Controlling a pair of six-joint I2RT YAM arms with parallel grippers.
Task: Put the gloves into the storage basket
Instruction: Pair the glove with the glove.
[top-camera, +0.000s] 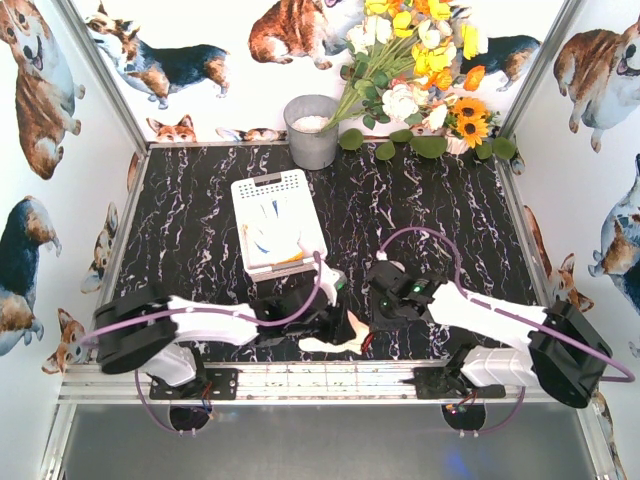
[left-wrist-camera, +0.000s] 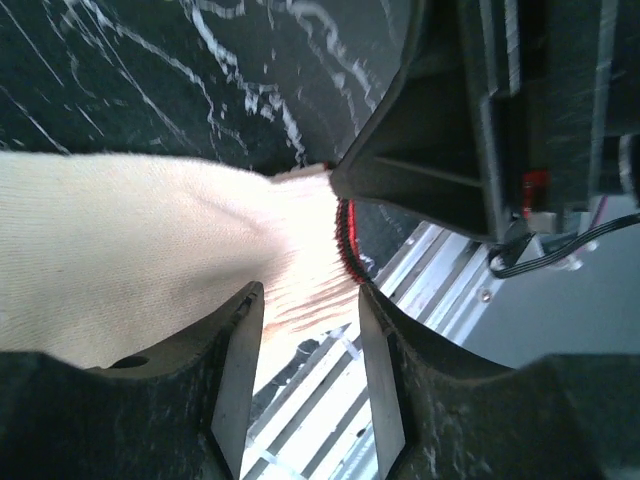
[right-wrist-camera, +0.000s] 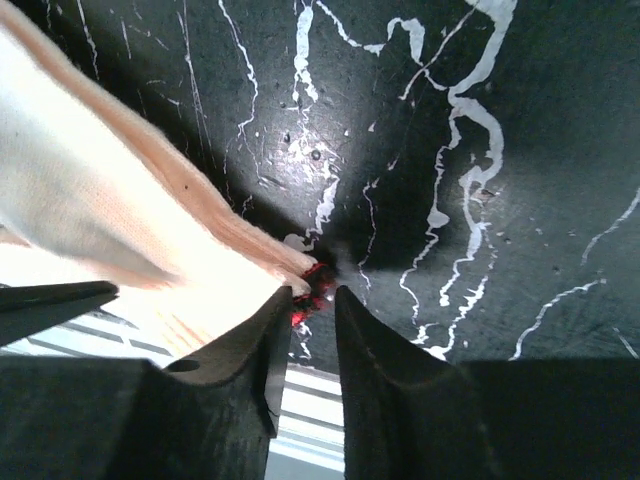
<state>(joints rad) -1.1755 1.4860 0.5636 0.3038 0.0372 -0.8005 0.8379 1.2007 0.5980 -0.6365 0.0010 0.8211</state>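
One beige glove (top-camera: 335, 343) with a red trim on its cuff lies in the lower centre of the top view. It is on the black marble table (top-camera: 440, 210), just beside the near aluminium rail (top-camera: 320, 382). It is outside the storage basket (top-camera: 268, 187), which stands above it in the frame, a little left of centre, near but apart. In the basket we see other gloves (top-camera: 275, 240), white with orange-yellow parts; how many, we cannot tell.

Both grippers meet at the cuff end of the glove. The left gripper (left-wrist-camera: 310, 300) comes from the left. In its wrist view the jaws stand partly spread, and the ribbed cuff fills the gap from one finger (left-wrist-camera: 238, 380) to the other. We cannot tell if they press it. The right gripper (right-wrist-camera: 312, 295) comes from the right. Its jaws are nearly together, with only a narrow slit between them, and the red trim sits exactly at the mouth of this slit. Whether the trim is pinched or only touched, we cannot tell.

At the top of the top view a grey metal bucket (top-camera: 312, 135) stands at the back edge of the table. To its right are yellow and white flowers (top-camera: 415, 60).
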